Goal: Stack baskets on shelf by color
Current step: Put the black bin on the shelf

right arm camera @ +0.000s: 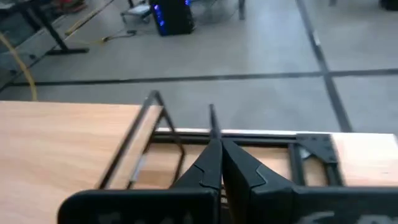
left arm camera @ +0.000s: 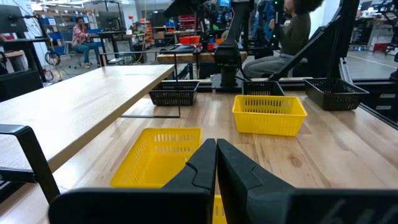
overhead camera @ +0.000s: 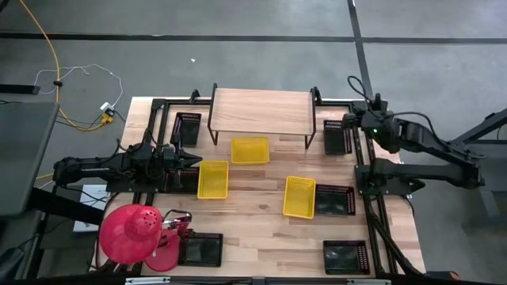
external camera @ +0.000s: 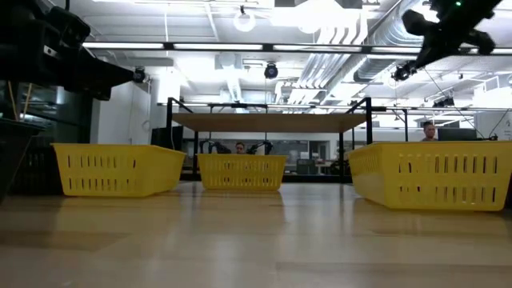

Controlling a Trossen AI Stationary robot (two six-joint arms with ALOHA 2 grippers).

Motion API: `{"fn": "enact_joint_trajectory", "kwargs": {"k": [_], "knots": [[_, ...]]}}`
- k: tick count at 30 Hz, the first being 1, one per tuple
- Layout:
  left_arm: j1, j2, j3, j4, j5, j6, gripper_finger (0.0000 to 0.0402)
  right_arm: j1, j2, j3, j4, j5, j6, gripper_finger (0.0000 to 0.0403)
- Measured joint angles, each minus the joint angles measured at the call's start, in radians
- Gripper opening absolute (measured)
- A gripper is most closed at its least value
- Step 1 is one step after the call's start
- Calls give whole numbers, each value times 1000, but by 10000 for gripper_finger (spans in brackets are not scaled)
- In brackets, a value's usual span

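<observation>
Sitting at the twelve o'clock edge of the tabletop (overhead camera: 253, 214), the shelf (overhead camera: 261, 109) is showing a bare light plank top on thin black legs, with nothing stacked on it. Three yellow baskets are lying on the wood in front of it: one yellow basket (overhead camera: 249, 150) is resting just at the shelf's six o'clock edge, partly under it, a second yellow basket (overhead camera: 212, 179) is lying toward eight o'clock from that one, and a third yellow basket (overhead camera: 299, 196) is sitting toward four o'clock, touching a black basket (overhead camera: 334, 200) at its three o'clock side. More black baskets are lying around the rim: one black basket (overhead camera: 187, 128) at the shelf's nine o'clock end, another black basket (overhead camera: 336, 136) at its three o'clock end, and two near the six o'clock edge, a black basket (overhead camera: 200, 249) on the left and a black basket (overhead camera: 344, 256) on the right. The left gripper (overhead camera: 194, 161) is hovering well above the tabletop just at nine o'clock of the second yellow basket, its fingers (left arm camera: 199, 168) pressed together and holding nothing. The right gripper (overhead camera: 351, 120) is hanging high near the shelf's three o'clock end, its fingers (right arm camera: 208, 165) likewise closed tight and empty. A pink round object (overhead camera: 131, 233) is sitting at the seven o'clock corner. A seated person (left arm camera: 292, 31) is showing in the room beyond.
</observation>
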Motion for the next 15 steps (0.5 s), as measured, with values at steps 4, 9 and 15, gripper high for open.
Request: {"fn": "enact_joint_trajectory", "kwargs": {"k": [4,9,15], "knots": [[0,0,0,0,0,0,3,-4,81,-18,84,-64,-114,0],[0,0,0,0,0,0,3,-148,212,-31,110,-121,-123,0],[0,0,0,0,0,0,3,-418,375,-32,60,-355,-220,1]]}}
